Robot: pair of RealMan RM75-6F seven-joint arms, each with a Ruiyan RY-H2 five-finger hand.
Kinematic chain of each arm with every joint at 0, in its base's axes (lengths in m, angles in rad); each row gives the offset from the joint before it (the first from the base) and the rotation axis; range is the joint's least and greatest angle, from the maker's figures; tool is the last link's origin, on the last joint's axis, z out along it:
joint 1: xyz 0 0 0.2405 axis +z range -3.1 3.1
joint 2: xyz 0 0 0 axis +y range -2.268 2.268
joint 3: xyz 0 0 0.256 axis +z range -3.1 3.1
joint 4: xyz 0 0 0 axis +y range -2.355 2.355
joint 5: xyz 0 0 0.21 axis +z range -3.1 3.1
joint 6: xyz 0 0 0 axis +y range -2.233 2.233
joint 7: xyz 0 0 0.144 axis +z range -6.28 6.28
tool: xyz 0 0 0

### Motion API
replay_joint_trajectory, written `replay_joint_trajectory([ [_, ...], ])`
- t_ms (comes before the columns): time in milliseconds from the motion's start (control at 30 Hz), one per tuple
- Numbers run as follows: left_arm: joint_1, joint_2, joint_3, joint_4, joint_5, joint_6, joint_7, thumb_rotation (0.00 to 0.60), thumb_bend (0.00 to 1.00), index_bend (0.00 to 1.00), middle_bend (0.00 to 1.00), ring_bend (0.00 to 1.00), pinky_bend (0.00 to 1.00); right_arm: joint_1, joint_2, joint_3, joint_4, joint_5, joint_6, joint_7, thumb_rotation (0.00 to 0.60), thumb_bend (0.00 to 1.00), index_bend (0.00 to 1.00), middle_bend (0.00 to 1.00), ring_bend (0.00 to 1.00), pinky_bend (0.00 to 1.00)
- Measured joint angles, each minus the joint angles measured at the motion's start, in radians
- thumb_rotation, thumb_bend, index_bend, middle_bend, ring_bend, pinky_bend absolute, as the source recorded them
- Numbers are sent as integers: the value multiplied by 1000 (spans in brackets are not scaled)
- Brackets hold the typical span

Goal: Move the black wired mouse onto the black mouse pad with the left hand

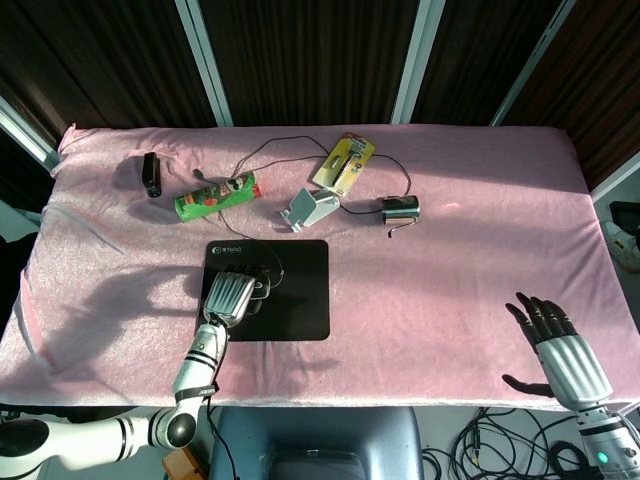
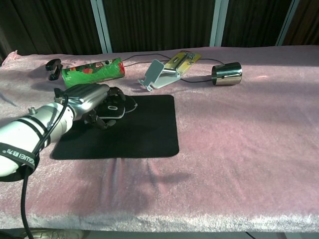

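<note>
My left hand (image 1: 230, 295) (image 2: 91, 101) grips the black wired mouse (image 2: 111, 106) (image 1: 257, 287) over the left half of the black mouse pad (image 1: 295, 290) (image 2: 139, 132). Only the mouse's front shows past the fingers. I cannot tell whether it touches the pad. Its cable (image 1: 262, 148) loops across the pad's top edge and runs toward the back of the table. My right hand (image 1: 560, 345) hovers at the near right edge, fingers spread and holding nothing; the chest view does not show it.
Behind the pad lie a green tube (image 1: 216, 196) (image 2: 92, 72), a white phone stand (image 1: 310, 208) (image 2: 160, 74), a yellow blister pack (image 1: 344, 163), a metal cup on its side (image 1: 400, 209) (image 2: 227, 73) and a small black object (image 1: 151, 173) far left. Pink cloth (image 1: 460, 270) covers the table.
</note>
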Motion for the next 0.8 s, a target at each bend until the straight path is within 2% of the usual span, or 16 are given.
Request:
replay_joint_trajectory([
  [67,-1,0,8,-4,9,-2,-2,600,349,0,0,2,194,2,0,-1,0,-1,-2,0,600,221,0,0,0,210],
  [433,14,53,36,-87,32,10,-11,600,313,0,0,0,192,4,2,-4,1,-3,-4,3,600,222,0,0,0,210],
  [633,43,180,85,-197,45,49,66,600,314,0,0,0,177,3,3,-3,1,2,1,7,600,222,0,0,0,210],
  [800,103,352,144,-286,88,88,51,600,320,0,0,0,163,2,-2,1,-4,13,0,-3,600,221,0,0,0,210],
])
